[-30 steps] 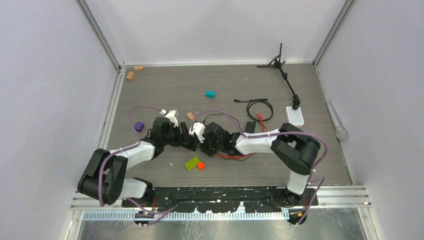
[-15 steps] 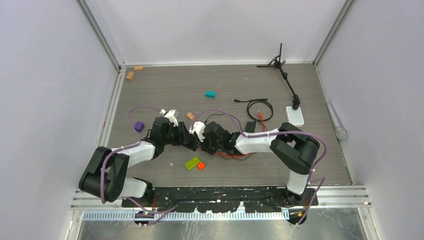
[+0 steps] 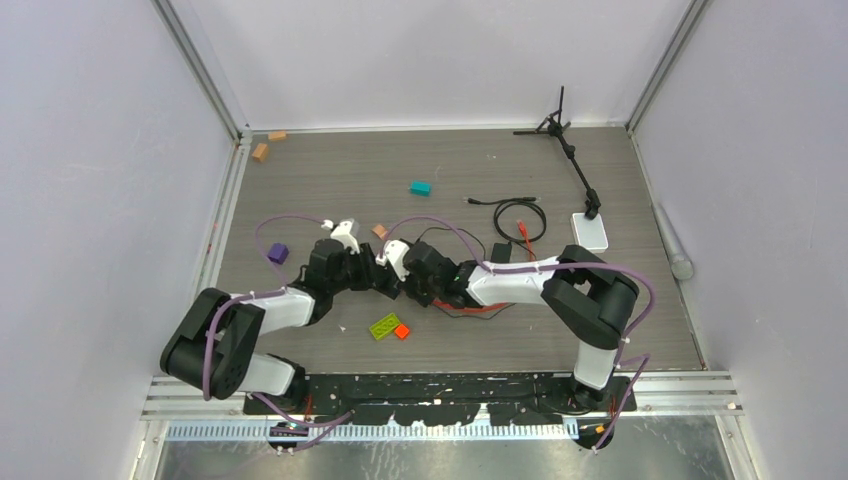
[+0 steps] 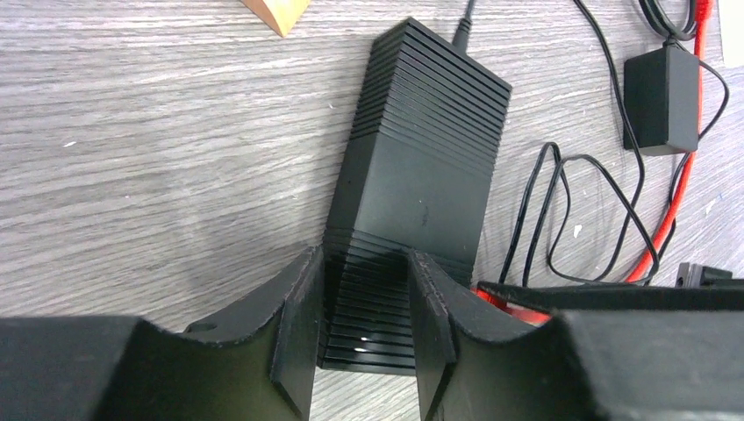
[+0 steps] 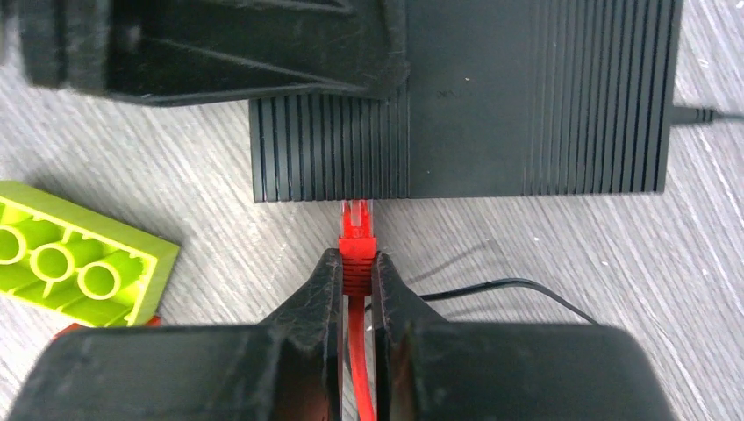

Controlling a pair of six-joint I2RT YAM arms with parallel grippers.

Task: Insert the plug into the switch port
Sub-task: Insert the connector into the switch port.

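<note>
Red plug (image 5: 357, 235) sits pinched in the right gripper (image 5: 357, 267), tip meeting the black switch (image 5: 526, 96). Its ribbed end is clasped by the left gripper (image 4: 367, 281).

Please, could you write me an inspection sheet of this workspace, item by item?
Surface: grey wood-grain table, a few pale specks.
Job's things: black ribbed switch lies flat; red plug has its tip at the switch's side; whether it is seated cannot be told.
Clutter: lime brick, teal block, purple block, tan block, white card, black stand.
Grippers: left pincer has the switch's end between its fingers, grip unclear; right pincer shut on the plug.
Cables: red cable passes between the right fingers; power brick and thin black wire lie loose.
Surroundings: pale walls.
</note>
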